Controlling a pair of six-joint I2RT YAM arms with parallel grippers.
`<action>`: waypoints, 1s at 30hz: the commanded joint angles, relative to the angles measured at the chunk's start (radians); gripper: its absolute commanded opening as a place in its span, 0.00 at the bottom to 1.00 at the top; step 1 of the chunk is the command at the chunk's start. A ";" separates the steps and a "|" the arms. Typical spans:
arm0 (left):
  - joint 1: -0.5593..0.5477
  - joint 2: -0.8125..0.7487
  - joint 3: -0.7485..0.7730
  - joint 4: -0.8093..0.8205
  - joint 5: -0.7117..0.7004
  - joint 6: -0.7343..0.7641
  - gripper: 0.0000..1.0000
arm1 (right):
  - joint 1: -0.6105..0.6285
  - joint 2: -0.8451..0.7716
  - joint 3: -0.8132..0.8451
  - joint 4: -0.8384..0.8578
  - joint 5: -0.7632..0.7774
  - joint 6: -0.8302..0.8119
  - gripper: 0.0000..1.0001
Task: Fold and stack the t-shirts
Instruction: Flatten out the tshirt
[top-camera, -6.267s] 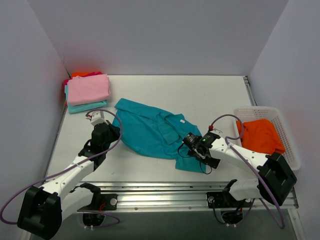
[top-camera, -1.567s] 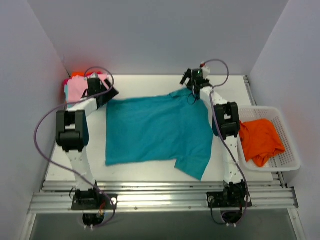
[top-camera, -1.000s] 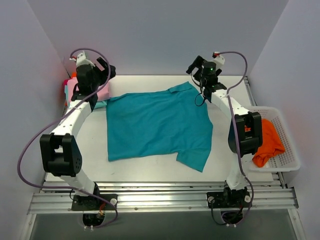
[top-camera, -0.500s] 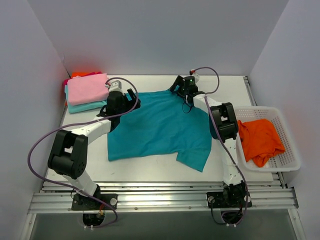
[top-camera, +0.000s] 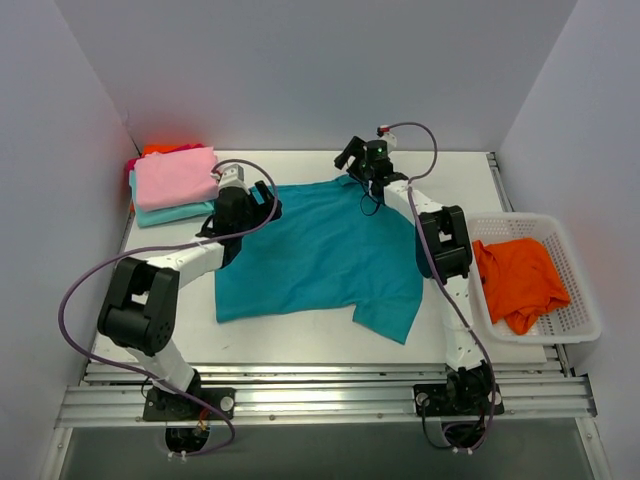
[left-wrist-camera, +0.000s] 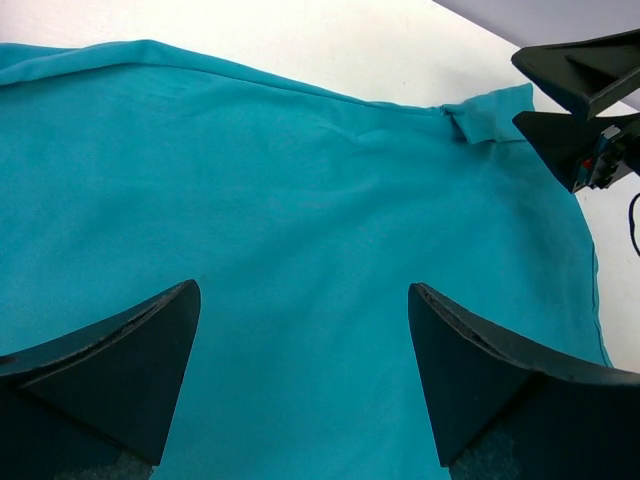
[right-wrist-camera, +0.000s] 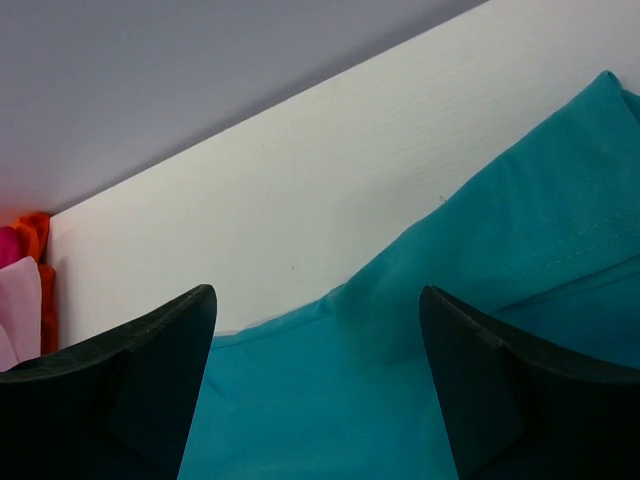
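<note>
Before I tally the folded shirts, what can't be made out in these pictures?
Top view: the pile shows only edges below the pink shirt, so its count is unclear.
Top view: the left hand covers the far-left corner of the teal shirt.
Right wrist view: the pile is cut off by the left edge.
Top view: anything under the orange shirt in the basket is hidden.

White table (top-camera: 460, 190) under spread teal t-shirt (top-camera: 320, 250), folded stack (top-camera: 175, 180), mesh basket (top-camera: 578, 275)
</note>
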 joint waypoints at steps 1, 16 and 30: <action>-0.009 0.021 0.001 0.074 0.003 0.010 0.93 | 0.009 0.008 0.038 -0.033 -0.006 0.022 0.78; -0.010 0.075 -0.008 0.120 0.023 0.004 0.91 | 0.072 -0.072 -0.105 -0.002 0.038 0.031 0.77; -0.009 0.081 -0.019 0.126 0.017 0.015 0.91 | 0.061 -0.001 -0.003 -0.054 0.069 0.009 0.76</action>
